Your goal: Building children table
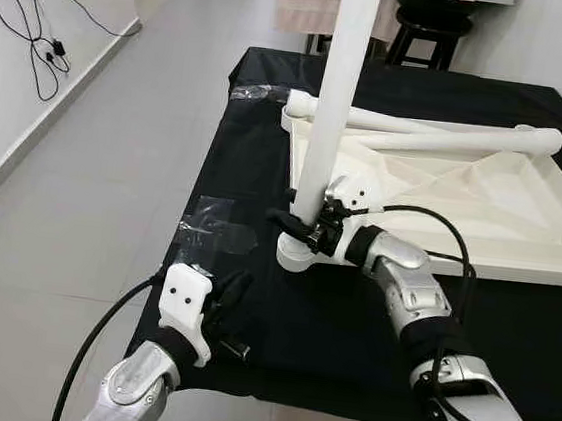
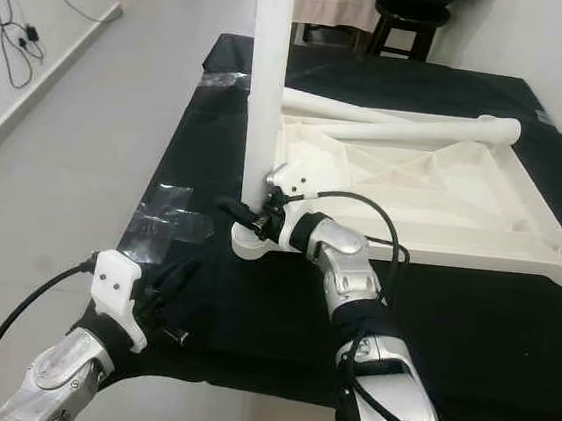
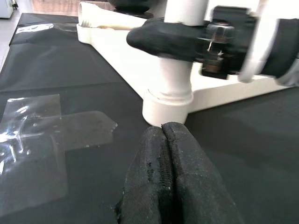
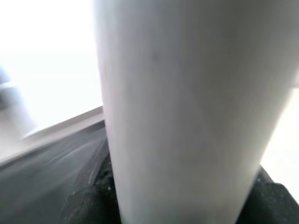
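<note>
A white children's table top (image 1: pixel 482 207) lies upside down on a black-covered table (image 1: pixel 245 167). A white leg (image 1: pixel 331 95) stands upright in the near left corner socket (image 1: pixel 297 252). My right gripper (image 1: pixel 295 222) is shut on this leg just above the socket; the leg (image 4: pixel 187 112) is very close in the right wrist view. Two more white legs (image 1: pixel 440 137) lie across the table top. My left gripper (image 1: pixel 237 291) is shut with nothing in it, low over the black cloth in front of the socket (image 3: pixel 166 105).
Pieces of clear tape (image 1: pixel 221 229) stick to the cloth near the left edge. The table's front edge is close to me. A dark stool (image 1: pixel 421 29) stands behind the table. Cables (image 1: pixel 37 44) hang along the left wall above grey floor.
</note>
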### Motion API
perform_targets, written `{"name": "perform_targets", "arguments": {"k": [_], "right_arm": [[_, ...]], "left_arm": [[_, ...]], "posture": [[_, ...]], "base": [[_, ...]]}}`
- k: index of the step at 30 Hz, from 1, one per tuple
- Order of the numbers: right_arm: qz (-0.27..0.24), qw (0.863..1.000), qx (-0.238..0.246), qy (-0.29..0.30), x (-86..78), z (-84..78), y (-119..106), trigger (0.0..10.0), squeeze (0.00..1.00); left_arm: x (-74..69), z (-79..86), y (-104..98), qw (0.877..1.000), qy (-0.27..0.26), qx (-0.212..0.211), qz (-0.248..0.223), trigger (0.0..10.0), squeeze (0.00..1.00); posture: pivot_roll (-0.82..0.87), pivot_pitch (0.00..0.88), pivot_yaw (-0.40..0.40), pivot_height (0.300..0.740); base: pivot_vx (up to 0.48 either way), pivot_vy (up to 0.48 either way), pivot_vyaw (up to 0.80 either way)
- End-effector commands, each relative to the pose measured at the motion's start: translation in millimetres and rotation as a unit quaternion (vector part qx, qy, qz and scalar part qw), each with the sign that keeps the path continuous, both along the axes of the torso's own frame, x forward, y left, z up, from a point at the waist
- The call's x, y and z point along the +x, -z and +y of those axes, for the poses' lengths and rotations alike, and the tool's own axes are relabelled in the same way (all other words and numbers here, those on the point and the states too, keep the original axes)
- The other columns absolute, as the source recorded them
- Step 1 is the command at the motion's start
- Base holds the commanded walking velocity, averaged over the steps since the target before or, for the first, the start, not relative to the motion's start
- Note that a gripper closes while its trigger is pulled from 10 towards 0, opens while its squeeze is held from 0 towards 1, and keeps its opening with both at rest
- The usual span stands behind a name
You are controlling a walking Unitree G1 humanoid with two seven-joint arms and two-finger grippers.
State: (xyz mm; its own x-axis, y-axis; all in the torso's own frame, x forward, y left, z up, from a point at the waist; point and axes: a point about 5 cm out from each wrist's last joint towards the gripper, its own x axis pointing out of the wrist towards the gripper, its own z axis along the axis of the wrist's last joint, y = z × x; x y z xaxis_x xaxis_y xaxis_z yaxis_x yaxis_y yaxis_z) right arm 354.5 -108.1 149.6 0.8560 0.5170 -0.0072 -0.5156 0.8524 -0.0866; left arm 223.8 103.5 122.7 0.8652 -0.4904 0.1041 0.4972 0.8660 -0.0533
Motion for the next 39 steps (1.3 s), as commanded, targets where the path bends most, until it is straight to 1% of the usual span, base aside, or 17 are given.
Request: {"name": "perform_targets", "arguments": {"k": [1,4,5,9,10,11,12,14,15,20,21,22,25,29,32,33,39], "right_arm": [[0.069,0.987,-0.02,0.14,-28.1,-10.6,34.4,0.0,0.0],[0.071,0.989,-0.007,0.129,-41.3,1.4,36.2,0.0,0.0],[0.071,0.992,-0.001,0.101,-51.0,16.6,36.3,0.0,0.0],[0.04,0.997,-0.02,0.057,-43.8,31.2,28.5,0.0,0.0],[0.041,0.997,-0.022,0.06,-37.0,29.8,27.4,10.0,0.0],[0.044,0.997,-0.022,0.063,-33.2,28.8,27.0,10.0,0.0],[0.042,0.998,-0.004,0.039,-30.3,31.2,23.2,10.0,0.19],[0.04,0.999,0.008,0.026,-30.4,33.5,19.8,10.0,0.19],[0.032,0.999,0.019,0.007,-28.8,35.8,13.4,10.0,1.0],[0.01,0.991,0.053,-0.122,-33.7,47.7,-14.8,10.0,1.0],[-0.011,0.981,0.037,-0.19,-38.6,49.5,-22.4,10.0,0.0],[-0.011,0.981,0.037,-0.19,-38.6,49.5,-22.4,10.0,0.0],[-0.032,0.949,-0.001,-0.313,-36.3,44.9,-36.2,10.0,0.0],[-0.028,0.944,-0.023,-0.328,-24.0,39.5,-36.1,10.0,0.0],[-0.002,0.928,-0.021,-0.373,-20.5,37.3,-34.2,10.0,0.0],[0.005,0.924,-0.015,-0.381,-18.4,36.1,-35.1,0.0,0.0],[0.017,0.918,-0.007,-0.397,-11.1,28.1,-39.2,0.0,0.0]], "left_arm": [[-1.6,3.0,2.8,1.0,-0.001,0.0,0.008,10.0,0.0],[-1.2,3.9,2.8,1.0,-0.001,0.001,0.008,10.0,0.0],[-1.0,4.6,2.8,1.0,-0.001,0.002,0.008,10.0,0.0],[0.2,4.4,3.7,1.0,0.002,0.001,0.011,10.0,0.0],[0.4,4.1,3.9,1.0,0.002,0.001,0.011,10.0,0.0],[0.4,3.9,4.0,1.0,0.002,0.001,0.01,10.0,0.0],[0.5,3.8,3.9,1.0,0.0,0.003,0.009,10.0,0.0],[0.7,3.6,3.7,1.0,-0.001,0.003,0.008,10.0,0.0],[0.8,3.4,3.6,1.0,-0.003,0.004,0.007,10.0,0.0],[1.2,3.0,3.5,1.0,-0.003,0.003,0.007,10.0,0.0],[1.5,2.8,3.5,1.0,-0.003,0.002,0.007,10.0,0.0],[1.5,2.8,3.5,1.0,-0.003,0.002,0.007,10.0,0.0],[2.0,2.3,3.5,1.0,-0.001,0.0,0.008,10.0,0.0],[1.6,2.0,3.6,1.0,-0.001,0.0,0.007,10.0,0.0],[1.0,1.9,3.5,1.0,-0.003,0.001,0.007,10.0,0.0],[0.9,1.8,3.6,1.0,-0.003,0.001,0.007,10.0,0.0],[1.1,1.3,3.9,1.0,-0.001,0.001,0.008,10.0,0.0]], "posture": [[0.05,0.133,-0.011,0.74],[0.04,0.134,-0.005,0.74],[0.04,0.134,-0.005,0.74],[0.04,0.123,-0.002,0.74],[0.04,0.119,-0.009,0.74],[0.04,0.119,-0.009,0.74],[0.05,0.118,-0.011,0.74],[0.05,0.119,-0.013,0.74],[0.05,0.118,-0.016,0.74],[0.05,0.116,-0.017,0.74],[0.05,0.115,-0.017,0.74],[0.05,0.115,-0.017,0.74],[0.05,0.114,-0.019,0.74],[0.06,0.113,-0.022,0.74],[0.06,0.113,-0.023,0.74],[0.06,0.113,-0.023,0.74],[0.06,0.111,-0.018,0.74]], "base": [[0.0,0.0,0.0],[0.0,0.0,0.0],[0.0,0.0,0.0],[0.0,0.0,0.0],[0.0,0.0,0.0],[0.0,0.0,0.0],[0.0,0.0,0.0],[0.0,0.0,0.0],[0.0,0.0,0.0],[0.0,0.0,0.0],[0.0,0.0,0.0],[0.0,0.0,0.0],[0.0,0.0,0.0],[0.0,0.0,0.0],[0.0,0.0,0.0],[0.0,0.0,0.0],[0.0,0.0,0.0]]}}
